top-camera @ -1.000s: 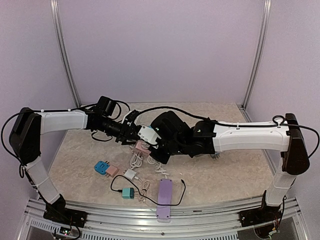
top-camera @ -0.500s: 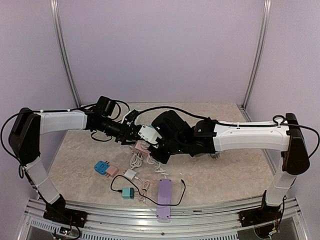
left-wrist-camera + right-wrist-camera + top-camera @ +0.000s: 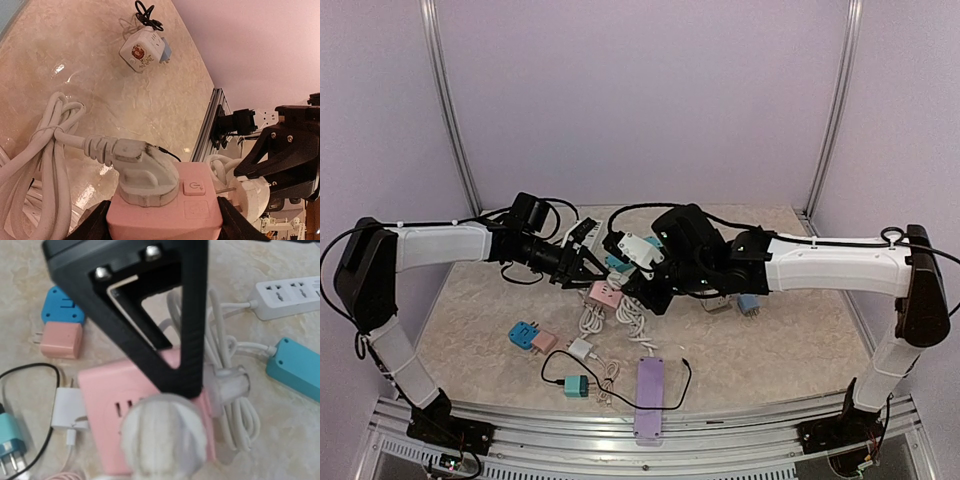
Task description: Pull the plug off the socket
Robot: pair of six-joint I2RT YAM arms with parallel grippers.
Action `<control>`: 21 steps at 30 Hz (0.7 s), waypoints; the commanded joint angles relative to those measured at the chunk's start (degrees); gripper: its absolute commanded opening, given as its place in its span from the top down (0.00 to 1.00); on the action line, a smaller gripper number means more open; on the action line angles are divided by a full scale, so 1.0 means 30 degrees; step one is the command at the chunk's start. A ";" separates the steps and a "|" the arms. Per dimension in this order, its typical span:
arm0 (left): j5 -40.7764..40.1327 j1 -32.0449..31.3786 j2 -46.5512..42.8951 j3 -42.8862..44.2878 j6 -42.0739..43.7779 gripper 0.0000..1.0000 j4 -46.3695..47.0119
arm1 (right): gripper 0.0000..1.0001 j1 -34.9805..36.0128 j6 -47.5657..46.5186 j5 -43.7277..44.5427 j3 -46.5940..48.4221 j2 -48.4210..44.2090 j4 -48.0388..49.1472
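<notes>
My left gripper (image 3: 590, 281) is shut on a pink socket cube (image 3: 604, 294), gripping its two sides low in the left wrist view (image 3: 165, 210). A white corded plug (image 3: 145, 170) sits in the cube's top face. My right gripper (image 3: 642, 288) is shut on a round white plug (image 3: 162, 435). That plug is out of the socket: its bare prongs (image 3: 226, 190) show just to the right of the cube, and empty slots (image 3: 122, 410) show on the cube's face. One black finger (image 3: 170, 335) of the left gripper crosses above the cube.
White coiled cords (image 3: 632, 322) lie under the grippers. A blue adapter (image 3: 525, 334), a pink adapter (image 3: 546, 342), a white charger (image 3: 580, 348), a teal plug (image 3: 576, 385) and a purple power strip (image 3: 649, 398) lie nearer. A teal strip (image 3: 295, 367) and a white strip (image 3: 287, 297) lie behind.
My right gripper has turned and moved slightly away from the pink socket cube with the round white plug, which has come out. My left gripper holds the cube in place.
</notes>
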 commanded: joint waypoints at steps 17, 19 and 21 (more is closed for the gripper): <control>0.0215 0.0672 -0.1584 -0.0145 0.0255 0.64 0.1245 | 1.00 -0.0928 0.0032 0.1894 0.0740 -0.2274 0.0013; 0.0276 0.0805 -0.1646 -0.0152 0.0219 0.64 0.1300 | 1.00 -0.1256 0.0197 0.2231 0.0608 -0.2509 0.0016; 0.0286 0.0898 -0.1749 -0.0173 0.0218 0.64 0.1331 | 1.00 -0.1601 0.0491 0.2577 0.0396 -0.2641 0.0074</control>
